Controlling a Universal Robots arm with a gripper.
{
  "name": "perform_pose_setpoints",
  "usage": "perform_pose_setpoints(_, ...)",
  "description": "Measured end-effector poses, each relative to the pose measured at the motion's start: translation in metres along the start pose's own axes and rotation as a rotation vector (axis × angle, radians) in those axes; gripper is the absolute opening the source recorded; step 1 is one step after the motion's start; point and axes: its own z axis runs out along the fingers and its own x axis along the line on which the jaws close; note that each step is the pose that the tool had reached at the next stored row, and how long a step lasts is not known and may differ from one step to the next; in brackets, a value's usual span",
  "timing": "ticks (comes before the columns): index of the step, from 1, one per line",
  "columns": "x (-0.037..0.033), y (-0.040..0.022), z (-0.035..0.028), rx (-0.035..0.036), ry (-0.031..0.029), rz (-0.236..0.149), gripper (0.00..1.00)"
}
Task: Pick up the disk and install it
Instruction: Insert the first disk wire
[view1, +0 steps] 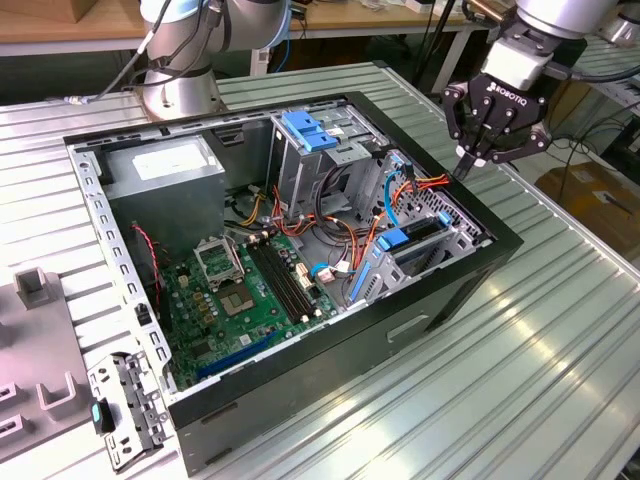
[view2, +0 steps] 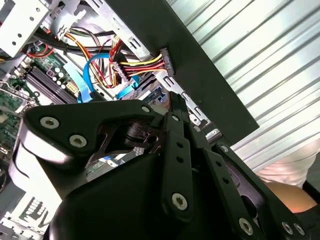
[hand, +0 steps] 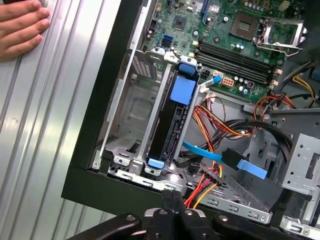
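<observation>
The disk (view1: 412, 238) stands on edge in the drive bay at the corner of the open computer case (view1: 300, 420) toward the exterior view's right. It is dark, with blue carrier rails and a blue tab on top. In the first wrist view the disk (hand: 172, 125) sits between the bay's metal walls. My gripper (view1: 465, 168) hangs above the case's black rim, just beyond the bay, apart from the disk. Its fingers (hand: 172, 197) are pressed together with nothing between them, and in the second wrist view the gripper (view2: 174, 107) points at the rim beside the cable plugs.
Red, yellow and blue cables (hand: 220, 125) run beside the bay. A tall grey cage with a blue handle (view1: 305, 130), a grey box (view1: 165, 170) and the motherboard (view1: 240, 290) fill the case. A hand (hand: 20, 25) rests on the ribbed table. A loose bracket (view1: 125, 410) lies outside.
</observation>
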Motion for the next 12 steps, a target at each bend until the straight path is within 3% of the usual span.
perform_pose_setpoints(12,0.0002,-0.0008,0.0,0.0,0.0,-0.004,0.13)
